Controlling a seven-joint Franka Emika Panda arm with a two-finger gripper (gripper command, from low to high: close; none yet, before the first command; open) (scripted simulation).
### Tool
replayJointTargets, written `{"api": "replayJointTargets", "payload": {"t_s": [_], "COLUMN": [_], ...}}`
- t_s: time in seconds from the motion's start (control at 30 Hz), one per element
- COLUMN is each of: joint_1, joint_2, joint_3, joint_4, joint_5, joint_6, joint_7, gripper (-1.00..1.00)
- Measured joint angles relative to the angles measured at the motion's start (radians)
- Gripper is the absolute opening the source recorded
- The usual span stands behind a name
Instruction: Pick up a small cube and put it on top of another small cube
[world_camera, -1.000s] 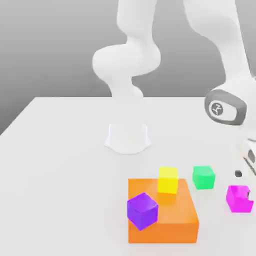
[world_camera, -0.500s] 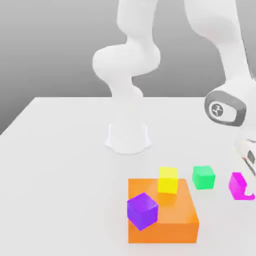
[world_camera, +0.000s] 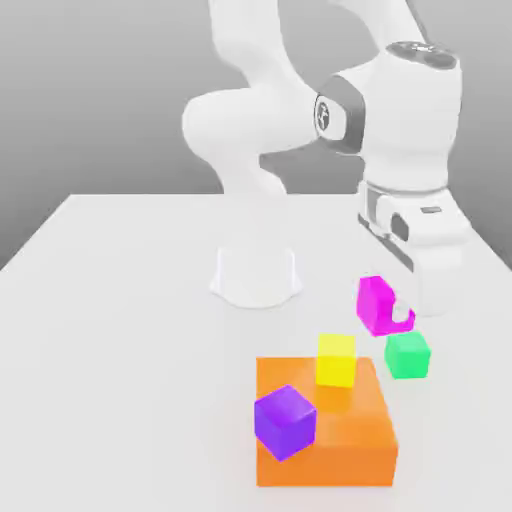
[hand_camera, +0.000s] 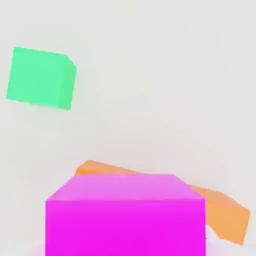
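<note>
The pink cube (world_camera: 378, 303), plain, glossy and sharp-edged, hangs tilted at the exterior view's centre right, clamped in the jaws. Below sit a green cube (world_camera: 407, 354) on the smooth white bench (world_camera: 120, 340) and a flat orange block (world_camera: 330, 435).

A plain white table (world_camera: 120, 330) stretches before me, its matte surface evenly lit and free of any pattern. Its far edge runs straight across the exterior view, and its side edges slant outward toward the camera. Behind the table rises a smooth grey backdrop (world_camera: 90, 90), paler at the top and growing darker toward the table's far edge, without seam or corner. The light is soft and diffuse, throwing only faint, blurred shadows onto the tabletop. Seen from my hand, the same surface (hand_camera: 165, 75) reads as an unbroken pale off-white field.
</note>
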Motion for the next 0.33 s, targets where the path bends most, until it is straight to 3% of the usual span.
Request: {"api": "replayJointTargets", "payload": {"t_s": [0.07, 0.23, 0.27, 0.33], "joint_1": [-0.016, -0.015, -0.015, -0.015], "joint_2": [-0.033, 0.107, 0.125, 0.125], "joint_3": [-0.024, -0.039, -0.04, -0.04], "joint_4": [-0.028, -0.071, -0.075, -0.075], "joint_5": [-0.02, -0.018, -0.018, -0.018], "joint_6": [-0.004, 0.179, 0.202, 0.202], "joint_7": [-0.051, -0.075, -0.076, -0.076], "gripper": [-1.0, -1.0, 1.0, 1.0]}}
